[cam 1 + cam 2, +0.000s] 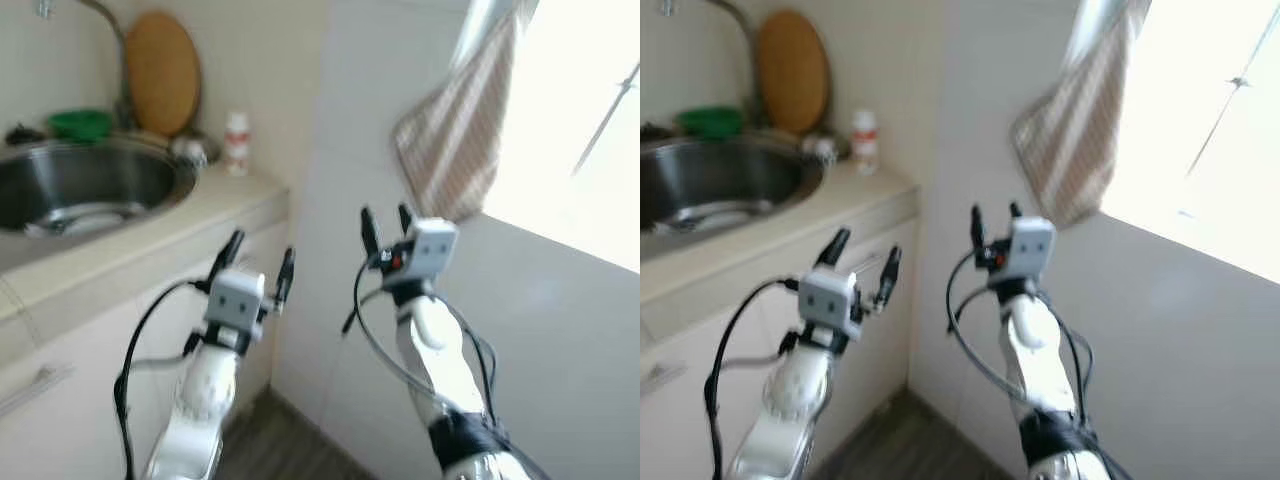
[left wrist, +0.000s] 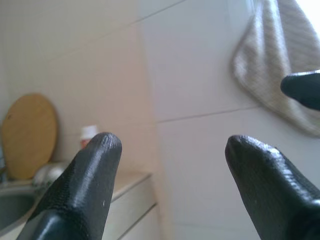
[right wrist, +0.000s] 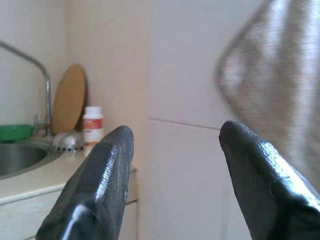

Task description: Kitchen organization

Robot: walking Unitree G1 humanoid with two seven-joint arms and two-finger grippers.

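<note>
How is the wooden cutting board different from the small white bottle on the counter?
The wooden cutting board is a flat brown oval that leans against the wall; the white bottle stands upright on its base. The board is much taller and wider than the bottle. The board stands behind the sink; the bottle stands nearer the counter's corner. Both are untouched.

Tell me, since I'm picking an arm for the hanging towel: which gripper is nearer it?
Right. The right gripper is raised just below and beside the striped towel; the left gripper sits lower, toward the counter.

shiny steel sink point(image 1: 150, 172), wooden board point(image 1: 162, 72)
</note>
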